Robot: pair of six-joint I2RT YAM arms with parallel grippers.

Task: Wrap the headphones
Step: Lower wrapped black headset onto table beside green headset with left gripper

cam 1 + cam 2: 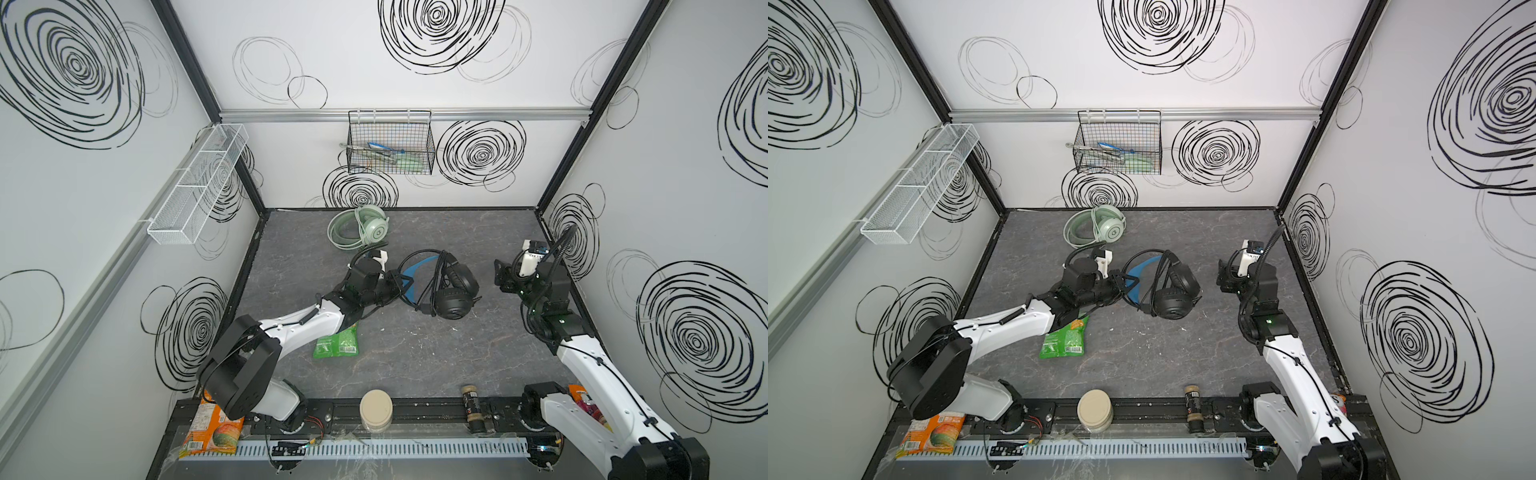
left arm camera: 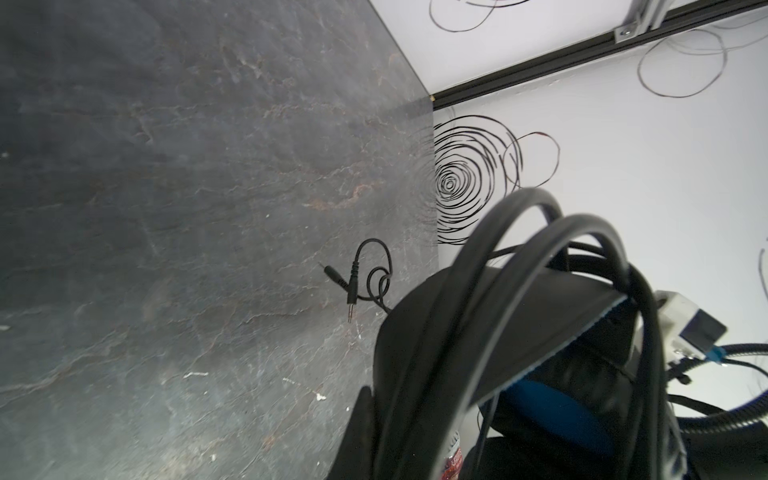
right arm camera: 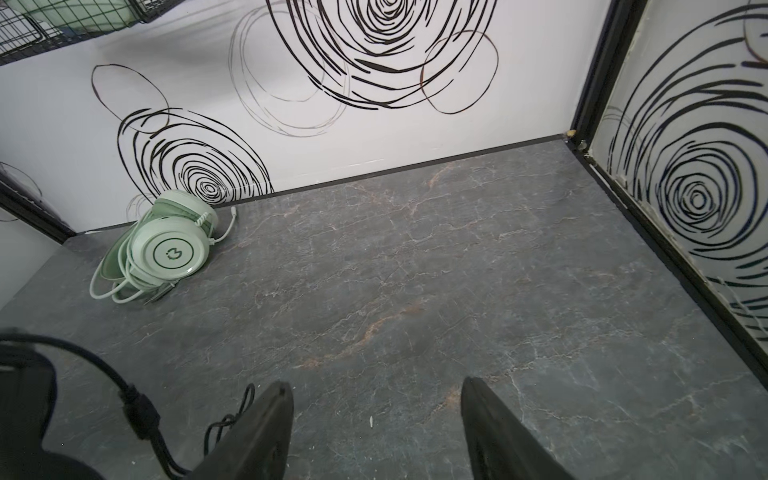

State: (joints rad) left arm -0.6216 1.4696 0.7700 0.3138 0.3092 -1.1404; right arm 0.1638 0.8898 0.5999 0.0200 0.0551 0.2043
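**Item 1: black headphones** (image 1: pixel 451 291), blue-lined headband.
- Place: mid-table (image 1: pixel 457 353), a little right of centre.
- Handling, as we judge it: light but awkward. The earcups are rigid and the headband springy. The limp black cable (image 2: pixel 590 219) is looped over the band in several turns and could slide off. Its 2 jack ends (image 2: pixel 352 286) dangle loose in the air near the cups.
- Where to hold, in our view: the band to steady the frame, and the cable close to its free end for winding.

**Item 2: mint-green headphones** (image 1: pixel 365 228).
- Place: far side, left of centre, close to the back wall and well apart from the right gripper.
- Condition: pale cable gathered round it.

**Left gripper** (image 1: pixel 401 284).
- Pose: the arm reaches low from the near left toward centre.
- Claw: pinched narrow on the blue-lined band of item 1.

**Right gripper** (image 3: pixel 374 436).
- Pose: the arm is folded up by the right wall, and the claw hangs just right of item 1 without touching it.
- Claw: jaws wide, with nothing between them.
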